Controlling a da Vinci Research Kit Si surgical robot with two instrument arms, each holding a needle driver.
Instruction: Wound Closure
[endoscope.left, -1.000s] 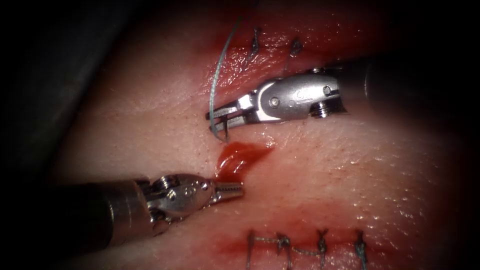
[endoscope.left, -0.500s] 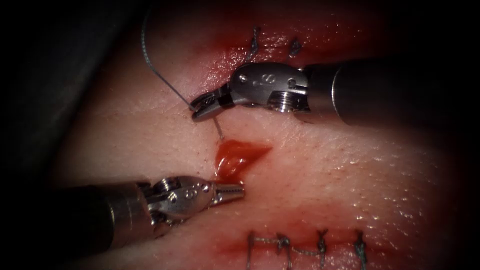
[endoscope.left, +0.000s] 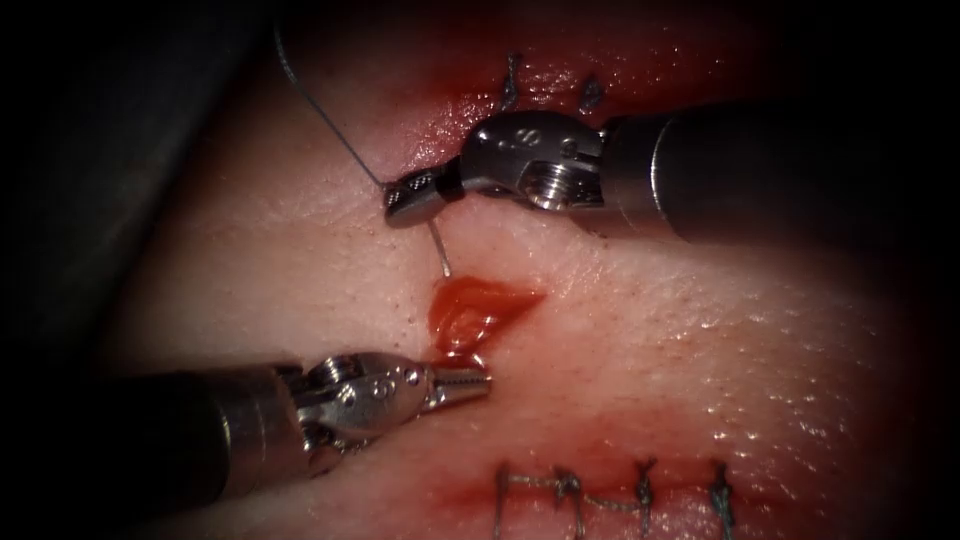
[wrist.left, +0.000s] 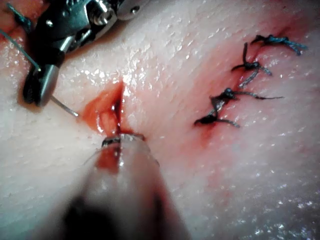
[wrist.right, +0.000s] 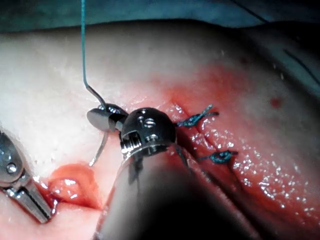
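Needle (endoscope.left: 437, 250) being gripped near its swaged end in closed right tool (endoscope.left: 412, 196), tip poised above cut (endoscope.left: 478, 310); left tool (endoscope.left: 462, 384) closed, holding nothing

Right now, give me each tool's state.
Left tool: shut, holding nothing, tip at the cut.
Right tool: shut on the needle, its point above the cut.

Needle (endoscope.left: 438, 252): thin curved steel, gripped near thread end by right tool (endoscope.left: 412, 195), tip down at upper edge of cut (endoscope.left: 470, 315), frame centre. Thread (endoscope.left: 320, 115): runs to upper left. Cut: short, gaping, red, in pale tissue (endoscope.left: 650, 330). Left tool (endoscope.left: 462, 383) tips closed at cut's lower edge.
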